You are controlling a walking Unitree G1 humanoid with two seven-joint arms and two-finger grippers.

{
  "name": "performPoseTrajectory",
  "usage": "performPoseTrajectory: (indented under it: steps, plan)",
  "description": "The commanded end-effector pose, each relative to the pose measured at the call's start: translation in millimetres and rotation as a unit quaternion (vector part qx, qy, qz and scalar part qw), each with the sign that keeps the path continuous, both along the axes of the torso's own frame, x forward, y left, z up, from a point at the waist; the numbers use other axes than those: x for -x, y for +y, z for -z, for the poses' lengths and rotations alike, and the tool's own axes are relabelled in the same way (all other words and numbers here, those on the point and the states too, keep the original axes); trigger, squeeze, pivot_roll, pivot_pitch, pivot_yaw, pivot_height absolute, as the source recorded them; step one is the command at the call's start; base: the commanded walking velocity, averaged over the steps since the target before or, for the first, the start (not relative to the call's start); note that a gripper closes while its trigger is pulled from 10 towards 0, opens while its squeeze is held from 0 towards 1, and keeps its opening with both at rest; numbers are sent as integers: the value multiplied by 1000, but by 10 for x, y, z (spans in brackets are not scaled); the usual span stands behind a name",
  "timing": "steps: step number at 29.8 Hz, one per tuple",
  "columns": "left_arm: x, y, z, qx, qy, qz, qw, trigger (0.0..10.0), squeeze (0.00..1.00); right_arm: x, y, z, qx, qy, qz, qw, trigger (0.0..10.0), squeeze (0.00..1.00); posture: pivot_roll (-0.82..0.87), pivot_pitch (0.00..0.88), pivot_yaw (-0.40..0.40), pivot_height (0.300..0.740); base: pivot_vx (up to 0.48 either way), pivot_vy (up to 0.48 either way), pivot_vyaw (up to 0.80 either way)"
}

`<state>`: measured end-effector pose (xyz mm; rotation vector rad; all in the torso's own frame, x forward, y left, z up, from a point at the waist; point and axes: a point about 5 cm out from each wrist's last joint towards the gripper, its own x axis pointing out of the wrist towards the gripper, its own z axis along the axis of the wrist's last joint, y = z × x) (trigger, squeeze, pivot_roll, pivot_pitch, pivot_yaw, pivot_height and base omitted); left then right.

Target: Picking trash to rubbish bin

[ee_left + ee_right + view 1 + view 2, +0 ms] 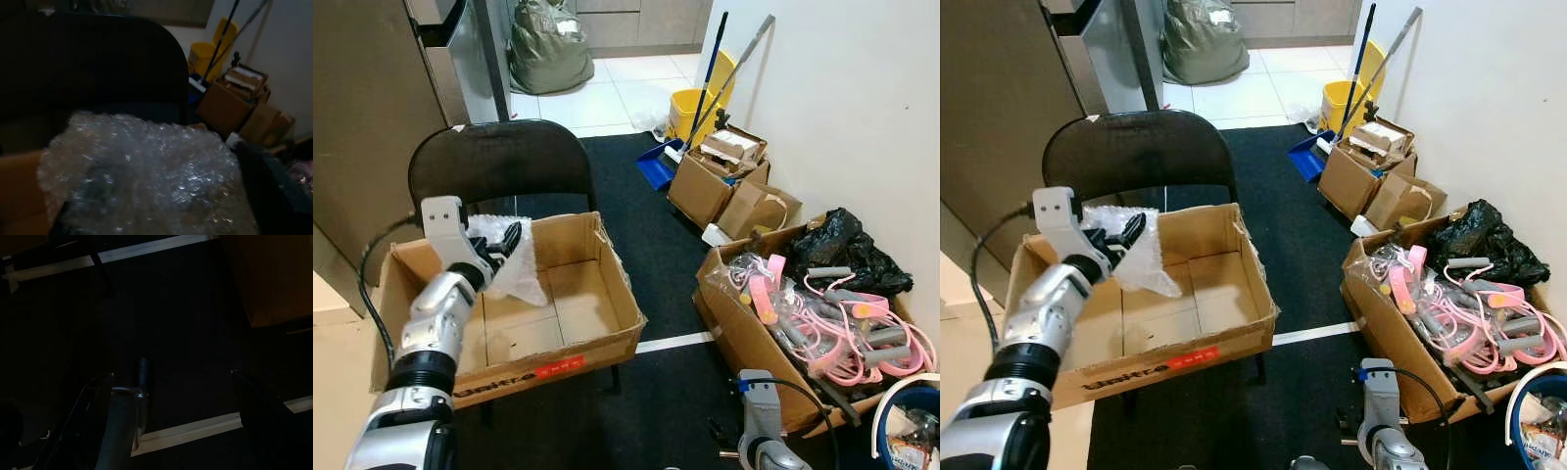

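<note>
A crumpled sheet of clear bubble wrap hangs over the inside of an open cardboard box that rests on a black chair. My left gripper is wide open at the upper edge of the bubble wrap, just above the box's back left part. In the left wrist view the bubble wrap covers most of the left finger. My right arm hangs low at the front right. In the dark right wrist view my right gripper is open over the dark floor, with nothing between its fingers.
A cardboard box of pink and grey items and a black bag stand at the right wall. Further back are smaller cardboard boxes, a yellow mop bucket and a blue dustpan. A blue-rimmed bin sits at the bottom right.
</note>
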<state>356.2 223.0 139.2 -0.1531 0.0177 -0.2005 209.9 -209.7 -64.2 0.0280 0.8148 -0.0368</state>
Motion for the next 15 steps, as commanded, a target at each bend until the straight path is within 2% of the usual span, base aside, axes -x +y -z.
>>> performPoseTrajectory:
  steps: [1,2,3,4,5,6,7,8,9,10,13,15]
  plan:
    - [0,10,2,-43,26,17,999,10000,816,88,-20,50,3,19,-1,1000,10000,0,32,96,0,740,0,0,0]
    - [0,10,2,-43,26,17,999,10000,816,88,-20,50,3,19,-1,1000,10000,0,32,96,0,740,0,0,0]
    - [1,19,27,-62,50,26,996,10000,82,91,-17,53,3,20,-1,1000,10000,0,32,96,0,740,0,0,0]
    - [4,18,39,-67,60,31,995,10000,82,91,-15,53,3,20,-1,1000,10000,0,32,96,0,740,0,0,0]
    - [9,22,68,-67,78,31,994,10000,0,91,-12,54,3,20,-2,1000,10000,0,32,96,0,740,0,0,0]
    - [9,22,68,-67,78,31,994,10000,0,91,-12,54,3,20,-2,1000,10000,0,32,96,0,740,0,0,0]
    - [28,18,132,-79,109,42,990,10000,0,88,-6,54,3,20,-2,1000,10000,0,33,97,0,740,0,0,0]
    - [28,18,132,-79,109,42,990,10000,0,88,-6,54,3,20,-2,1000,10000,0,33,97,0,740,0,0,0]
    - [100,-21,268,-129,159,96,974,10000,0,88,-2,54,2,20,-2,1000,10000,0,33,97,0,740,0,0,0]
    - [100,-21,268,-129,159,96,974,10000,0,88,-2,54,2,20,-2,1000,10000,0,33,97,0,740,0,0,0]
    - [163,61,358,-200,199,110,953,10000,0,90,4,57,3,21,-3,1000,10000,0,32,100,0,740,0,0,0]
    - [182,85,349,-204,205,123,949,10000,0,93,0,58,3,21,-2,1000,10000,0,32,100,0,740,0,0,0]
